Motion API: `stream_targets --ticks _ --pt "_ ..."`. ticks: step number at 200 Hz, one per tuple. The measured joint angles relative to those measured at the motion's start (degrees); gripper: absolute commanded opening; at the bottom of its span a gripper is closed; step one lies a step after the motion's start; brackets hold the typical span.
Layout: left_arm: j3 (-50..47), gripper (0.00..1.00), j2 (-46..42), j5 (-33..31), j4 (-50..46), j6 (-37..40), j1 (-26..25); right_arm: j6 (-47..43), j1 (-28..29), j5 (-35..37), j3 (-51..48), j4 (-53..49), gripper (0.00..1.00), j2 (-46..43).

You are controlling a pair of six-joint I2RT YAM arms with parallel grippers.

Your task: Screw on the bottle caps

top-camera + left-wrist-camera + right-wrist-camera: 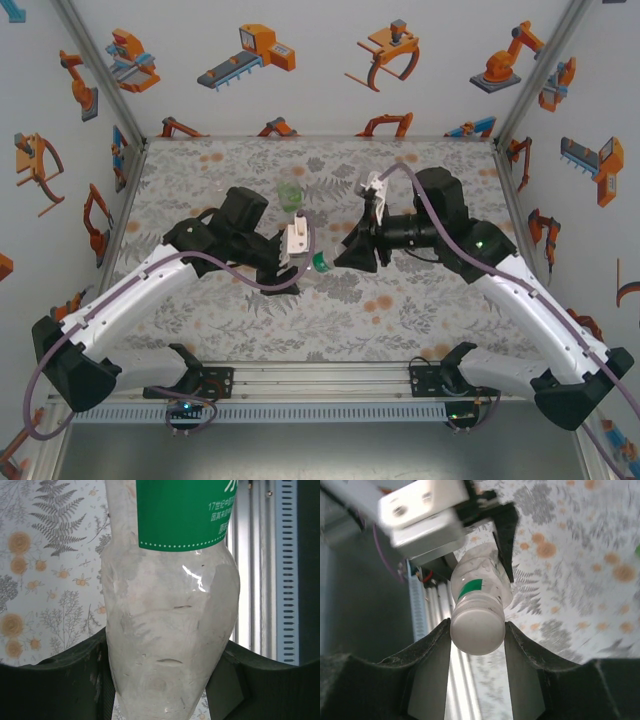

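Bottle [170, 630] lies sideways in the air, held tight by the left gripper [160, 680]. Its white cap [476, 630] points straight into the right gripper [477, 637], which pinches it on both sides.

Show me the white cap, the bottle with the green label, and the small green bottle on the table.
white cap [476, 630], right wrist view, flat top.
bottle with the green label [170, 640], left wrist view, clear body.
small green bottle [290, 193], top view, its body.

white arms [135, 292], black joints [240, 212], purple cables [27, 400].
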Motion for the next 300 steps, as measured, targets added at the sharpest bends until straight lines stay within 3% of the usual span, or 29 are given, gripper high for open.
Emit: stream_targets --ticks 60,85,92,111,134,153,199,246,266,300 --pt "-1.42 0.00 -0.44 -6.84 3.17 -0.37 0.00 46.36 -0.15 13.25 -1.57 -1.29 0.00 1.33" --pt "-2.49 0.00 -0.44 -9.31 3.15 -0.31 -0.04 57.20 -0.17 15.19 -1.84 -3.61 0.00 2.99" --pt "-2.54 0.00 -0.44 -9.64 3.15 -0.31 -0.07 58.97 -0.15 15.58 -1.84 -3.96 0.06 3.17" --pt "-2.54 0.00 -0.44 -9.99 3.72 -0.15 -0.20 59.56 -0.13 16.57 -1.07 -4.87 0.36 3.19" --pt "-2.51 0.00 -0.46 -9.42 5.86 0.24 -0.52 54.45 -0.04 17.97 3.21 -8.20 0.63 3.82" --pt "-2.51 0.00 -0.55 -8.55 6.47 0.70 -0.83 46.42 -0.04 18.32 7.89 -9.73 0.71 3.89" --pt "-2.51 0.00 -1.27 -5.40 6.45 1.40 -0.87 20.63 -0.04 14.75 11.89 -10.12 0.73 1.27" --pt "-2.40 0.00 -1.36 -2.64 6.08 1.57 -1.64 -9.88 0.07 -0.61 11.65 -10.73 0.71 0.79" --pt "-2.40 0.00 -1.51 -2.38 5.95 1.55 -1.99 -16.90 0.11 -4.52 10.60 -10.27 0.64 0.70" --pt "-2.38 0.00 -1.62 -2.05 5.92 1.55 -2.56 -23.30 0.11 -6.97 8.68 -9.90 0.62 1.22"
